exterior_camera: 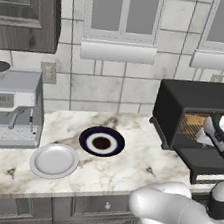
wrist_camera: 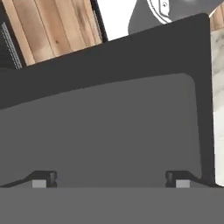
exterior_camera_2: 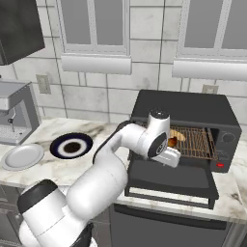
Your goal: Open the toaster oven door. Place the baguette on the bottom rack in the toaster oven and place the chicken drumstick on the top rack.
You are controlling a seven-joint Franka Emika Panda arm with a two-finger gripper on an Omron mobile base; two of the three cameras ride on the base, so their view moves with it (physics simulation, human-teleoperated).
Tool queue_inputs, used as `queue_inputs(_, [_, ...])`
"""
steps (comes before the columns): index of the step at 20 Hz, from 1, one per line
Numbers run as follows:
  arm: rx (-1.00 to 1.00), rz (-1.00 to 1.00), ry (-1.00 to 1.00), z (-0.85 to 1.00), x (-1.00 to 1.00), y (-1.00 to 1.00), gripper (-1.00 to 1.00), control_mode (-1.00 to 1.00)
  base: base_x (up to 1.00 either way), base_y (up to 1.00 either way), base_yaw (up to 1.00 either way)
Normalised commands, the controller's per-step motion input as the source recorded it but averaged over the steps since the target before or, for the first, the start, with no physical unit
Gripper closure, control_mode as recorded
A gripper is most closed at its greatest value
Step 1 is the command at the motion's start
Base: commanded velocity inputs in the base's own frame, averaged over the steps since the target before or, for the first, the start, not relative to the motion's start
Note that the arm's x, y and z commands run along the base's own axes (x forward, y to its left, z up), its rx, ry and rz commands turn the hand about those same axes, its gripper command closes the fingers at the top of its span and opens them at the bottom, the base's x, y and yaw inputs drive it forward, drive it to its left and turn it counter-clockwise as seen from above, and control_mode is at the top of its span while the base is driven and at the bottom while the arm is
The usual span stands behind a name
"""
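Matte black toaster oven door (exterior_camera_2: 171, 181) lies flat.

- You are looking at a marble counter (exterior_camera: 127, 161) carrying everything.
- The toaster oven (exterior_camera_2: 188, 108) is sitting at its right end.
- A coffee machine (exterior_camera: 11, 107) is standing at the left end.
- A grey plate (exterior_camera: 54, 160) and a dark-rimmed plate (exterior_camera: 102, 141) are lying between them.

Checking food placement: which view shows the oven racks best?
Right base view: it looks straight into the open toaster oven, showing a wire rack with food on it. Left base view catches an oblique sliver of the rack. Hand view faces the lowered toaster oven door.
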Motion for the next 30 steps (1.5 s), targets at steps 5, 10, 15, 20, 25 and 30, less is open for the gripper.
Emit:
queue_inputs(5, [0.00, 0.16, 0.00, -0.07, 0.75, 0.00, -1.00, -1.00, 0.00, 0.00, 0.00])
queue_inputs(10, [0.00, 0.15, -0.03, -0.06, 0.56, 0.00, -1.00, -1.00, 0.00, 0.00, 0.00])
queue_inputs(15, [0.00, 0.16, -0.26, -0.12, 0.07, 0.00, -1.00, -1.00, 0.00, 0.00, 0.00])
queue_inputs(20, [0.00, 0.06, -0.52, -0.19, 0.02, 0.01, -1.00, -1.00, 0.00, 0.00, 0.00])
queue_inputs(25, [0.00, 0.00, -0.33, -0.07, 0.31, 0.06, -1.00, -1.00, 0.00, 0.00, 0.00])
queue_inputs(30, [0.00, 0.00, 0.02, 0.42, -0.20, 0.04, -1.00, -1.00, 0.00, 0.00, 0.00])
